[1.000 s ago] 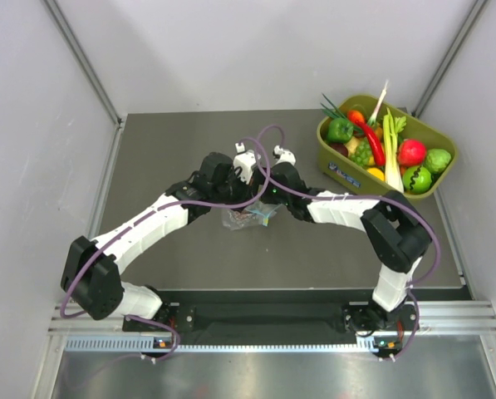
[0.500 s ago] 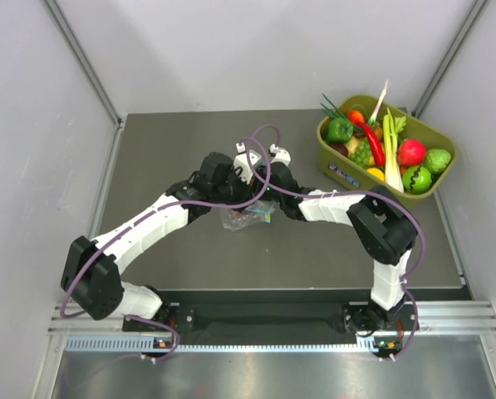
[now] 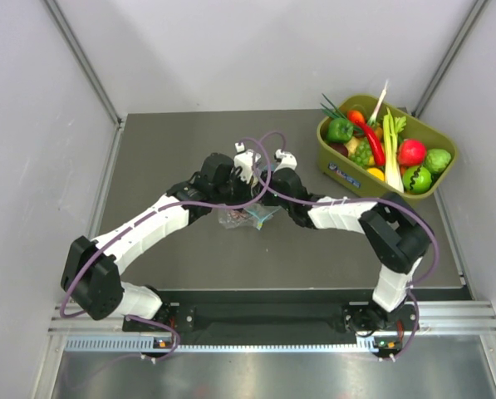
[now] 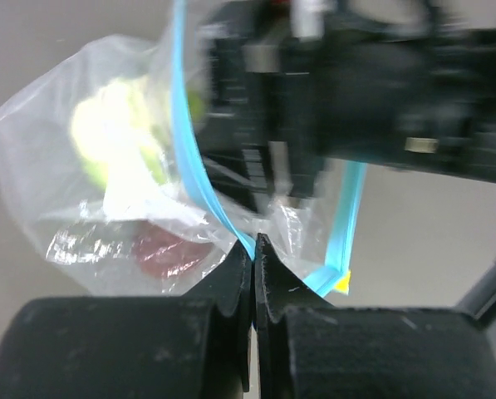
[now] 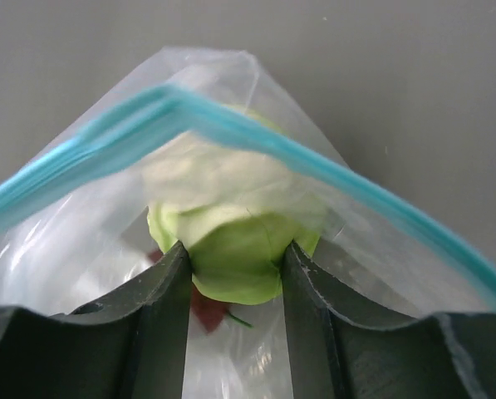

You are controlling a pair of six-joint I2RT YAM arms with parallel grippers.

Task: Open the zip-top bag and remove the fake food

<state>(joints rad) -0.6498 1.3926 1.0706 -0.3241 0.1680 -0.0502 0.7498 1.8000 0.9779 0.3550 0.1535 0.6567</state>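
I see the gray table (image 3: 164, 241) with the olive tub (image 3: 345, 172) of toy produce in its 2 o'clock corner. Both arms reach in to meet near the center, a touch toward 8 o'clock, where the clear bag (image 3: 246, 218) lies on the table.

My left gripper (image 4: 253, 249) is fully closed, pinching the bag's plastic right at the blue zip strip (image 4: 189, 158). The mouth is spread open. My right gripper (image 5: 235, 249) is partly open and inside that mouth, one finger at 9 o'clock and one at 3 o'clock of the pale green cabbage (image 5: 231, 278), both pressed against its sides.

A red piece (image 4: 160, 253) lies in the bag under the cabbage; I cannot tell what it is.
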